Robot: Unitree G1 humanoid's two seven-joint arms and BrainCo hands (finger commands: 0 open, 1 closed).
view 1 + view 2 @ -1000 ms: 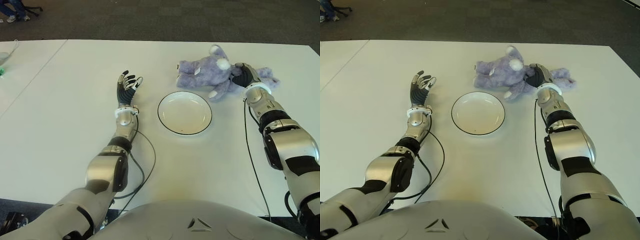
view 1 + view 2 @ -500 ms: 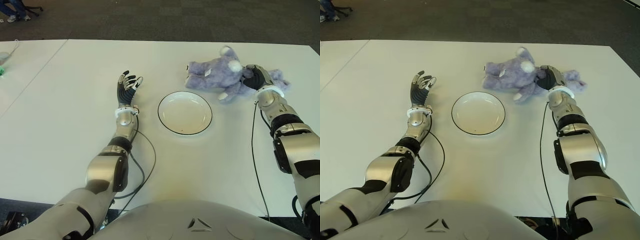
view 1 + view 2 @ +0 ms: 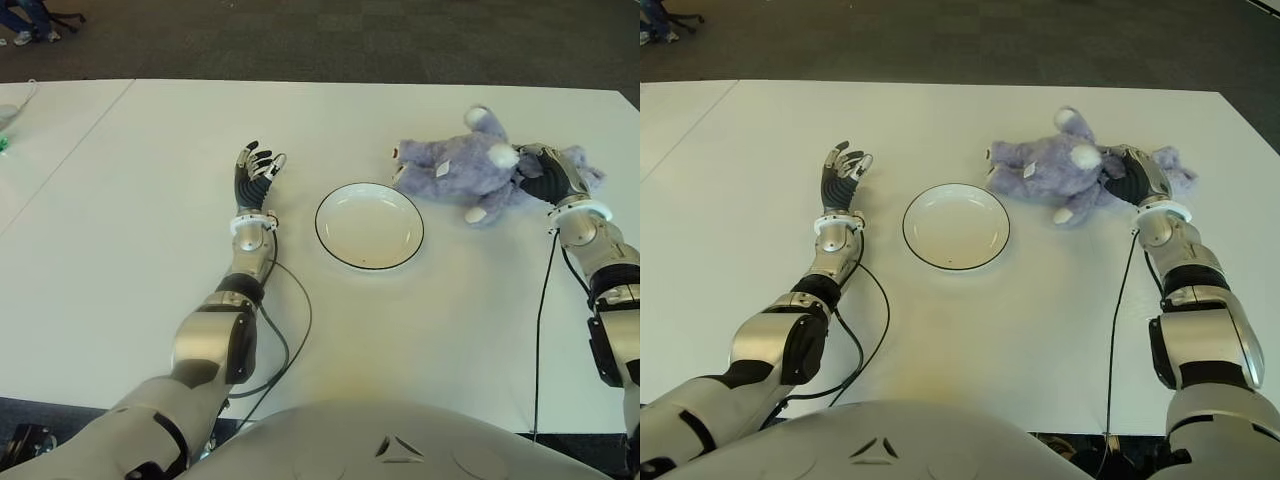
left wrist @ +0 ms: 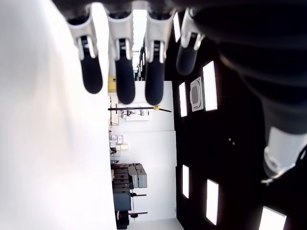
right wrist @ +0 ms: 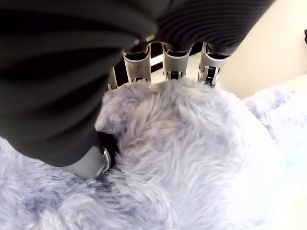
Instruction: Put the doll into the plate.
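Beside round plate (image 3: 369,225), fluffy doll (image 3: 470,167)

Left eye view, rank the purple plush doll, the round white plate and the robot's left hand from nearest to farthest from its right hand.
1. The purple plush doll: gripped by the right hand near the table's right edge.
2. The round white plate with a dark rim: empty, at the table's centre, to the left of the doll.
3. The left hand: open, fingers up, left of the plate.

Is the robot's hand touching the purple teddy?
Touching. The right wrist view shows the right hand with its fingers pressed into the doll fur, thumb dug in too.
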